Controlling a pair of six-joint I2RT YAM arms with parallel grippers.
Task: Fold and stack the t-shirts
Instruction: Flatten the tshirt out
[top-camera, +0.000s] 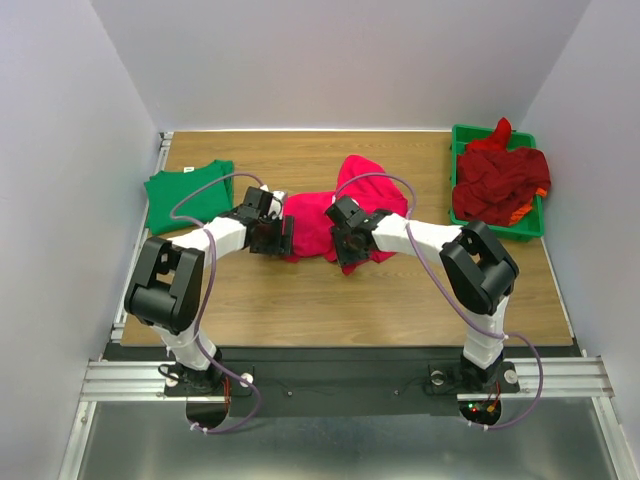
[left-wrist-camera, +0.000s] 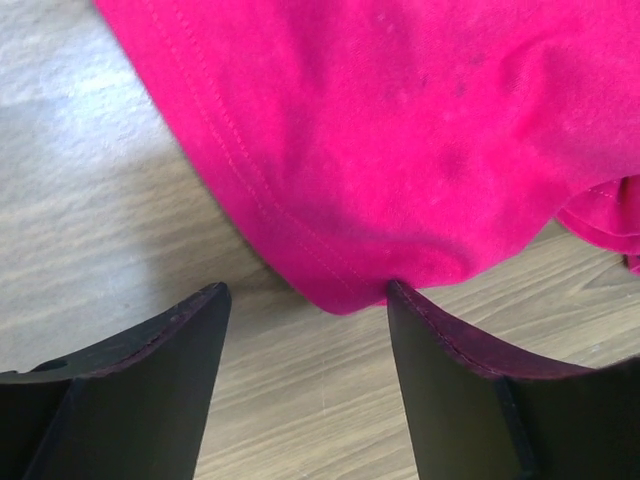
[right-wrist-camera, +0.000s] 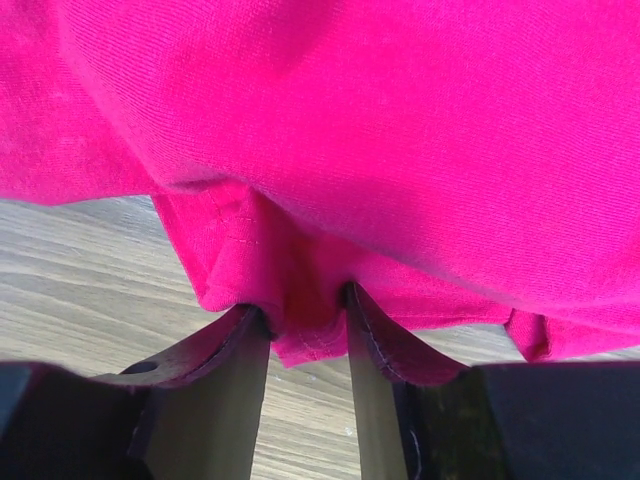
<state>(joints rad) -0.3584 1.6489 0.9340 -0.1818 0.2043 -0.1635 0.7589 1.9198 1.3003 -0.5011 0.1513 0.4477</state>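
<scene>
The table (top-camera: 400, 300) is brown wood-grain, with pale walls on three sides. Both arms reach in from the near edge and meet at its middle.

The pink shirt (top-camera: 318, 212) lies rumpled and unfolded at the middle of the table. One lobe runs toward the far edge, and the rest is bunched between the two grippers.

The tray (top-camera: 461, 140) sits in the far right corner. It holds a heap of dark red shirts (top-camera: 500, 180), with a bit of orange cloth (top-camera: 520, 213) showing at the heap's near right side.

The green shirt (top-camera: 185, 195) lies folded flat in the far left part of the table, well apart from the pink one.

The left gripper (left-wrist-camera: 305, 300) is at the pink shirt's left edge. Its fingers (left-wrist-camera: 150, 370) are spread wide with bare table between them. The stitched hem comes down to the tip of one finger and seems to touch it. The other finger is clear of the cloth, so this gripper has hold of nothing.

The right gripper (right-wrist-camera: 300, 320) is at the near right side of the pink shirt. Its fingers (right-wrist-camera: 215, 380) are about a third open, pinching a fold of the hem. A small tuck of cloth pokes out between them and the rest of the shirt hangs over the tips.
</scene>
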